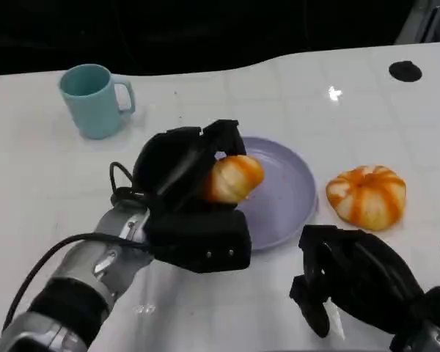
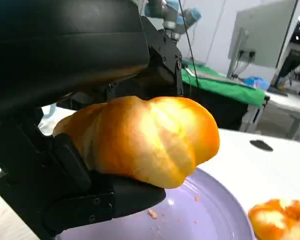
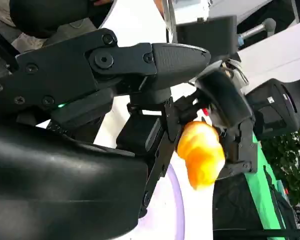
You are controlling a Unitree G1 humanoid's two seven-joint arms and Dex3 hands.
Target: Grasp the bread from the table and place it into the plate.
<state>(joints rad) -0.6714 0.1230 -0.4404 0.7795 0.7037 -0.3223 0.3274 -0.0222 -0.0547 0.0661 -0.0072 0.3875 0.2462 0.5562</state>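
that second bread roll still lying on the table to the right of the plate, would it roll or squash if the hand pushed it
The bread roll sits as a low dome, apparently flat side down, so it would probably slide rather than roll. Its puffy, ridged crust suggests it is light and soft, likely denting under firm fingers. Crumbs on the plate hint it sheds.

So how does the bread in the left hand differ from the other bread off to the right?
The held bread is gripped by the left hand and sits above the purple plate; the second bread lies free on the white table, beside the plate. The held one is partly hidden by the hand, the second fully exposed with clear pale stripes. Both are orange-glazed, ridged buns.
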